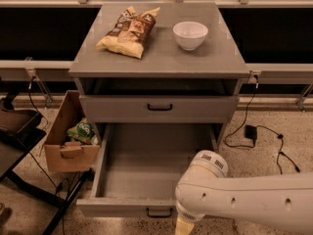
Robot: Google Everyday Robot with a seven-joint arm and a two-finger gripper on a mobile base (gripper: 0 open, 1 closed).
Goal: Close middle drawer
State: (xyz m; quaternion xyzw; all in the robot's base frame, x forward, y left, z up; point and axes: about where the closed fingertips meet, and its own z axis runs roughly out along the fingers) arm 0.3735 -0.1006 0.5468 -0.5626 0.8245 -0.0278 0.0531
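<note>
The middle drawer [151, 155] is pulled far out of the grey cabinet [161, 58], showing its bare grey inside. Its front panel and small black bar handle [159, 212] are near the bottom edge of the view. The drawer above [160, 107] is shut. My white arm [244, 199] reaches in from the lower right. My gripper [183, 227] hangs at the bottom edge, just right of the handle and in front of the drawer's front panel; only a beige tip of it shows. The lowest drawer is hidden.
A chip bag [128, 31] and a white bowl [190, 35] lie on the cabinet top. An open cardboard box [68, 146] with a green packet stands left of the drawer. A black stand [19, 136] is at the far left. Cables [264, 136] lie on the floor to the right.
</note>
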